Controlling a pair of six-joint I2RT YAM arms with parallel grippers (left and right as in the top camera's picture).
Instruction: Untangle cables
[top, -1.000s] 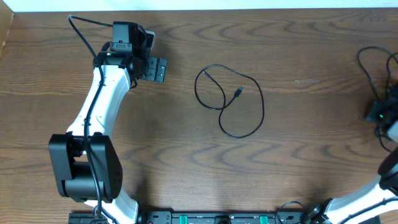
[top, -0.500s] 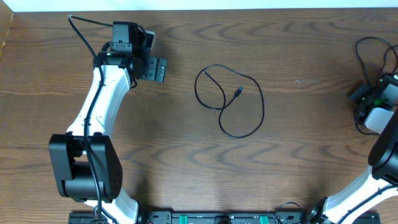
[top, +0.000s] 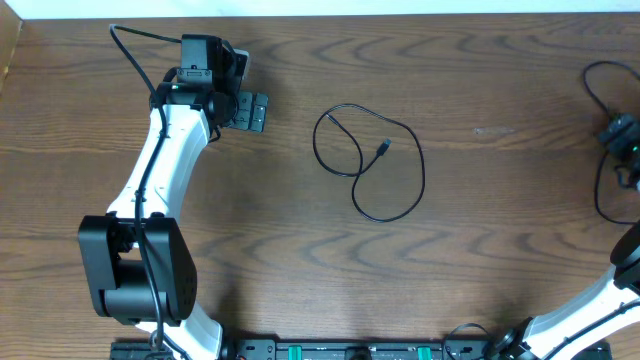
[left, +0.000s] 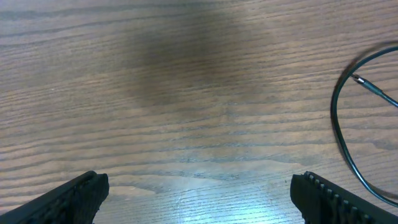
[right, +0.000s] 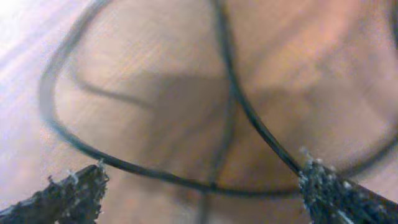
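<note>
One thin black cable (top: 365, 160) lies in a loose, crossed loop on the wooden table's middle, its small plug (top: 385, 147) inside the loop. Its left arc (left: 346, 134) shows in the left wrist view. My left gripper (top: 255, 112) (left: 199, 193) hovers open at the back left, well left of that loop, with bare wood between its fingers. A second black cable (top: 600, 195) curls at the right edge. My right gripper (top: 620, 133) (right: 202, 190) stands open just above it. Blurred strands of that cable (right: 155, 171) run across in front of the fingertips.
The table's far edge (top: 400, 14) runs along the top of the overhead view. The left arm (top: 150, 190) stretches up the left side from its base at the front. The right arm's base sits at the front right corner.
My right gripper has opened and moved toward the far right edge, and the cable there now lies loose in a wider curve. The left arm and the middle loop have not moved.
</note>
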